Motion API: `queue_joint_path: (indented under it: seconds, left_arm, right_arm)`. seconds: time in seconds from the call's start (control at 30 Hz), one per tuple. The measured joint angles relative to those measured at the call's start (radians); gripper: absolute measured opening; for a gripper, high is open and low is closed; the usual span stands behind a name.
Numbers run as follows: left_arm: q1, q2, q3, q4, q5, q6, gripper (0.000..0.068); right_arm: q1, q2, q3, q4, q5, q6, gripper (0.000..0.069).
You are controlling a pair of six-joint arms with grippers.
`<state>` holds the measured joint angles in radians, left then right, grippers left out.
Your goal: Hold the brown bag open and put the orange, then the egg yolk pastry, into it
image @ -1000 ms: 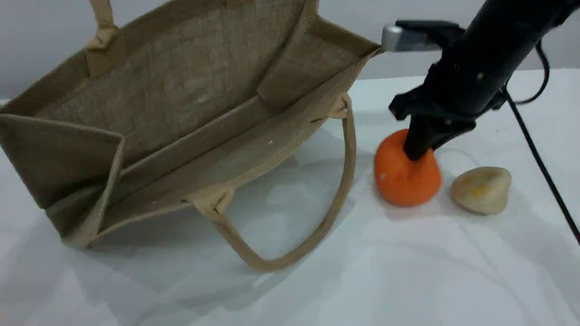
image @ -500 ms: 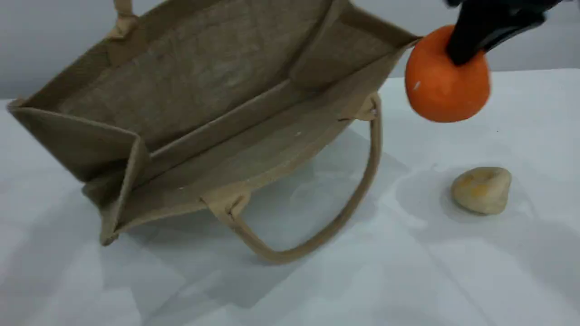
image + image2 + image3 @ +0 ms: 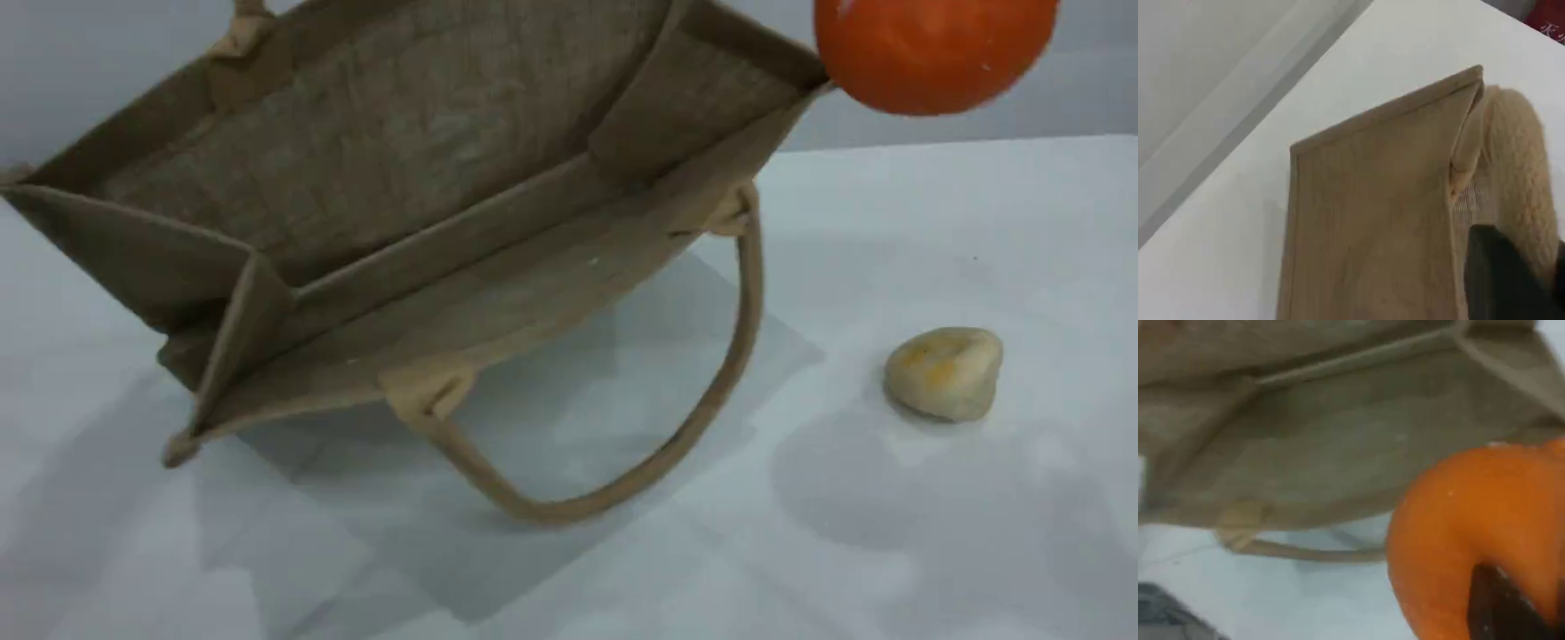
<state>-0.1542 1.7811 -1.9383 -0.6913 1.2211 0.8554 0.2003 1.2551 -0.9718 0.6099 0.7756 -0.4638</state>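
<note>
The brown bag [image 3: 400, 178] stands tilted with its mouth wide open toward the camera, and its far handle [image 3: 242, 22] runs up out of the scene view. In the left wrist view my left gripper [image 3: 1511, 280] is shut on that beige handle [image 3: 1518, 167], beside the bag's side panel [image 3: 1371, 213]. The orange [image 3: 933, 53] hangs in the air at the top right, just right of the bag's upper corner. My right gripper [image 3: 1511, 607] is shut on the orange [image 3: 1471, 533], above the bag [image 3: 1338, 433]. The egg yolk pastry [image 3: 944, 373] lies on the table at the right.
The bag's near handle [image 3: 711, 391] droops in a loop onto the white table [image 3: 800, 551] between the bag and the pastry. A grey wall runs behind the table. Both arms are outside the scene view.
My right gripper has lifted the orange off the table, up beside the bag's right corner, and the arm has left the scene view. The bag has shifted slightly right.
</note>
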Motion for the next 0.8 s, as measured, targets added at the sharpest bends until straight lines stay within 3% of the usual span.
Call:
queue_joint_path:
  seconds: [0.13, 0.3, 0.6, 0.8]
  left_arm:
    - [0.0, 0.0, 0.0, -0.001, 0.0, -0.002, 0.0084]
    - [-0.001, 0.0, 0.0, -0.021, 0.0, -0.003, 0.0084]
    - [-0.021, 0.0, 0.0, -0.02, 0.0, -0.004, 0.0084]
    - [-0.022, 0.0, 0.0, -0.02, 0.0, -0.008, 0.0084]
  right_arm:
    - [0.0, 0.0, 0.0, 0.086, 0.046, -0.062, 0.0018]
    - [0.05, 0.006, 0.0, 0.192, 0.015, -0.142, 0.0018]
    - [0.197, 0.133, -0.002, 0.226, -0.139, -0.162, 0.0018]
    - [0.26, 0.269, -0.003, 0.316, -0.284, -0.257, 0.0018]
